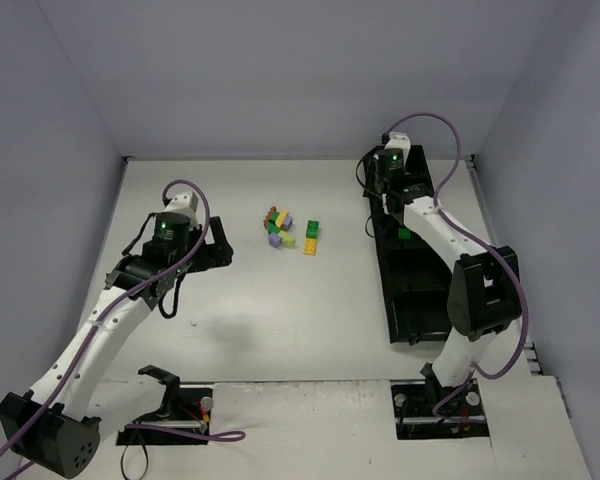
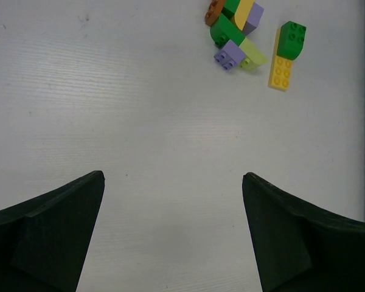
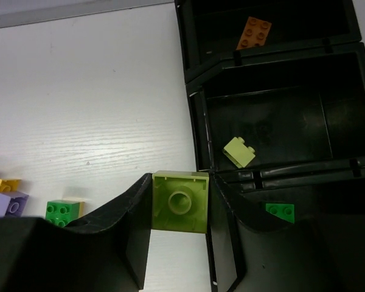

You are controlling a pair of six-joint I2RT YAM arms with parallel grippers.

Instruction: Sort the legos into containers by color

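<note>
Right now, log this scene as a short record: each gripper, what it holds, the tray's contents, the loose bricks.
left gripper: open, empty, over bare table, short of the loose pile
right gripper: shut on a lime brick, at the tray's edge
tray: orange brick in one compartment, second lime brick in the next, green brick in the one after
loose pile: green, lilac, yellow, lime and brown bricks, unsorted

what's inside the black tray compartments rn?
Black tray: orange brick in one compartment, lime brick in the next, green brick in the third, which the right gripper partly covers. Remaining compartments: cannot tell.
</note>
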